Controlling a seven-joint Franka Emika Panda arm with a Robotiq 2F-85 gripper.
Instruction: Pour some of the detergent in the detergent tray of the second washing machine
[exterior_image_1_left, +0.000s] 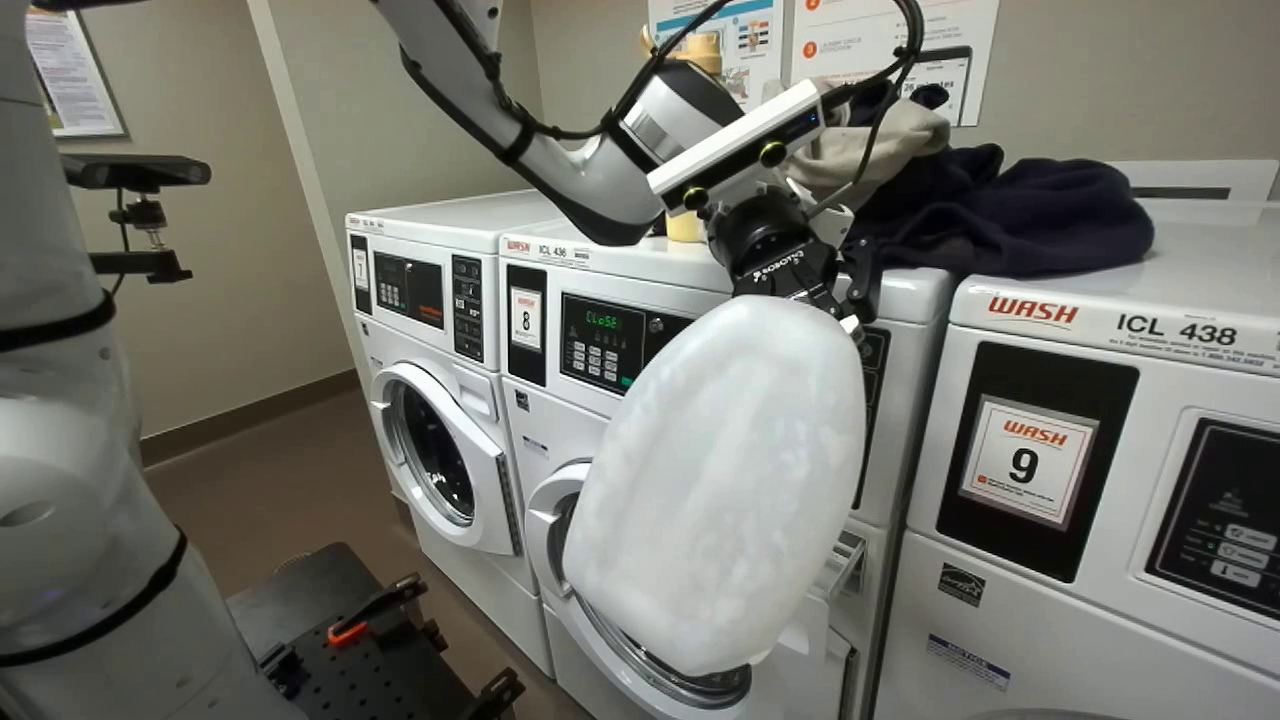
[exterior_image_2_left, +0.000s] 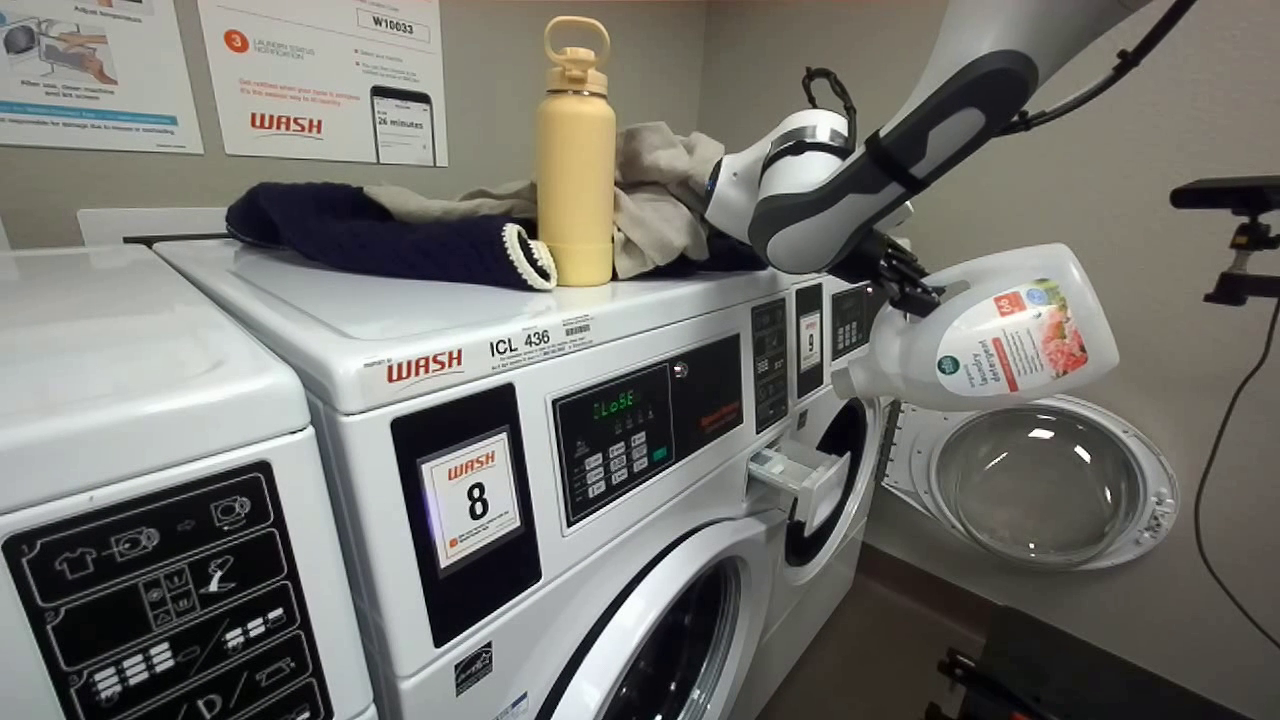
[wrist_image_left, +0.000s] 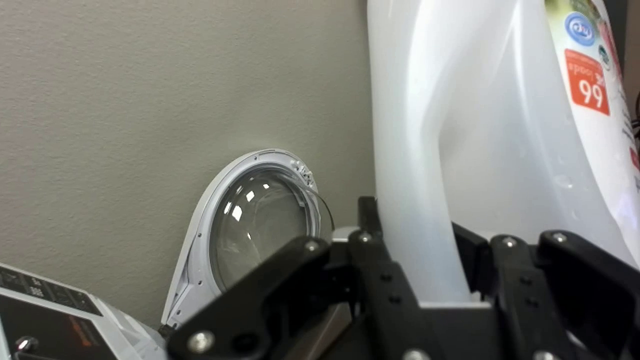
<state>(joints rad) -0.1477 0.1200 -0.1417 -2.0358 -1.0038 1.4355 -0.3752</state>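
Observation:
The detergent (exterior_image_2_left: 1010, 335), a translucent whitish jug, lies tilted in the air in an exterior view, its spout end lower and toward the washers. It also shows in an exterior view (exterior_image_1_left: 720, 490) and the wrist view (wrist_image_left: 500, 140). My gripper (wrist_image_left: 420, 232) is shut on its handle. The detergent tray (exterior_image_2_left: 808, 480) sticks out of the second washing machine (exterior_image_2_left: 560, 560), the one with the "8" sticker, below its black panel. The spout is above and a little outward from the tray. I see no liquid flowing. In an exterior view the jug hides much of the machine's front (exterior_image_1_left: 560, 420).
A tan-yellow bottle (exterior_image_2_left: 576, 190), dark cloth (exterior_image_2_left: 380, 235) and beige cloth (exterior_image_2_left: 655, 190) sit on the washer top. A round glass door (exterior_image_2_left: 1040, 480) stands open beyond the tray. The "9" machine (exterior_image_1_left: 1080, 600) adjoins. A black perforated platform (exterior_image_1_left: 360, 660) is below.

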